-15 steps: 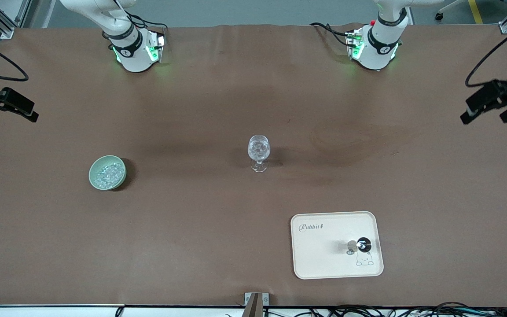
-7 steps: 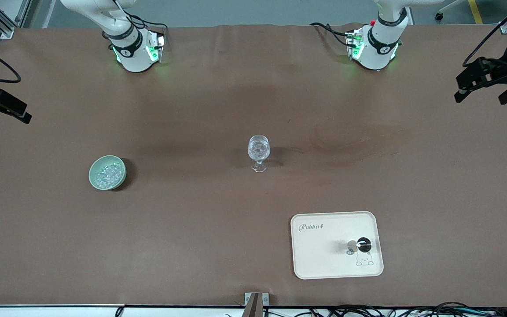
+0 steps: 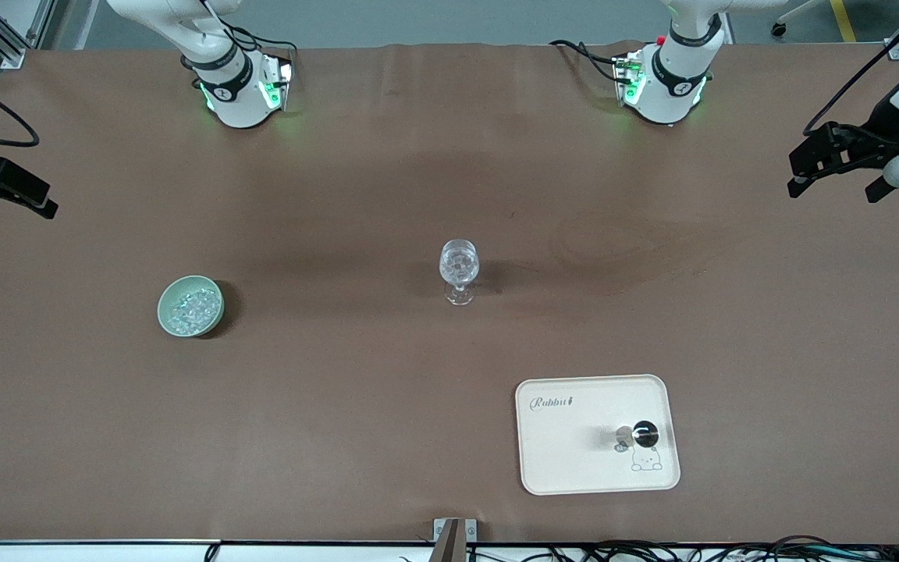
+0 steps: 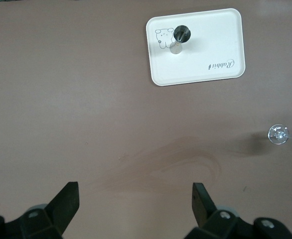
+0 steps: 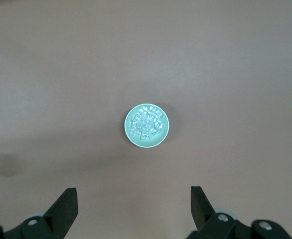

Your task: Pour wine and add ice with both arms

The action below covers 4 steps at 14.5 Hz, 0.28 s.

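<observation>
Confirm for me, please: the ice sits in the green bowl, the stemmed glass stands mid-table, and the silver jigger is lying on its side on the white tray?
Not quite: the front view shows the jigger standing upright on the tray. The ice is in the bowl, and the glass stands mid-table.

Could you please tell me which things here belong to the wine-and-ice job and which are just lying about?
Part of the job:
jigger
ice
green bowl
stemmed glass
left hand, open
right hand, open

Just lying about:
rabbit tray, under the jigger
</observation>
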### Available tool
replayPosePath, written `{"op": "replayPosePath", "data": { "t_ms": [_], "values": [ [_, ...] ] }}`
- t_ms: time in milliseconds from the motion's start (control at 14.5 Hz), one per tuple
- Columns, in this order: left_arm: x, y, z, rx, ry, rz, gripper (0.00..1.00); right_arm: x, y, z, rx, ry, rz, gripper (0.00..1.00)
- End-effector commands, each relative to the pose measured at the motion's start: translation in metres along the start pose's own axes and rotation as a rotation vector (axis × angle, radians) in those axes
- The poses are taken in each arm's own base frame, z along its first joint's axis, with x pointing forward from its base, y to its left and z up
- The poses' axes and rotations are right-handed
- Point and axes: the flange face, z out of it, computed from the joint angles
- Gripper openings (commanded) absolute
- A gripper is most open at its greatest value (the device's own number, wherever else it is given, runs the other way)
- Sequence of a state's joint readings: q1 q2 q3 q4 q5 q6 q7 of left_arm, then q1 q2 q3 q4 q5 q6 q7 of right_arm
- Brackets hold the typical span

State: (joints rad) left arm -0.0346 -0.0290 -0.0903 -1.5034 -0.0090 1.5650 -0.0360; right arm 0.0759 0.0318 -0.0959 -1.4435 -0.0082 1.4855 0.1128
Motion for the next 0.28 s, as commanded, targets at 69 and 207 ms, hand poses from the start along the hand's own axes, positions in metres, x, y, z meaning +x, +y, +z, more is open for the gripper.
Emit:
{"op": "replayPosePath", "data": {
  "t_ms": [69, 207],
  "values": [
    [0.0013, -0.0077, 0.0015, -0.013, -0.042, -0.016, 1.0, -0.0027, -0.0011, 0.0001, -0.006, 0.003, -0.011, 1.0],
    [0.0013, -0.0077, 0.0022, -0.013, -0.043, -0.016, 1.0, -0.0031, -0.001, 0.0004, -0.006, 0.0, -0.011, 1.0]
  ]
}}
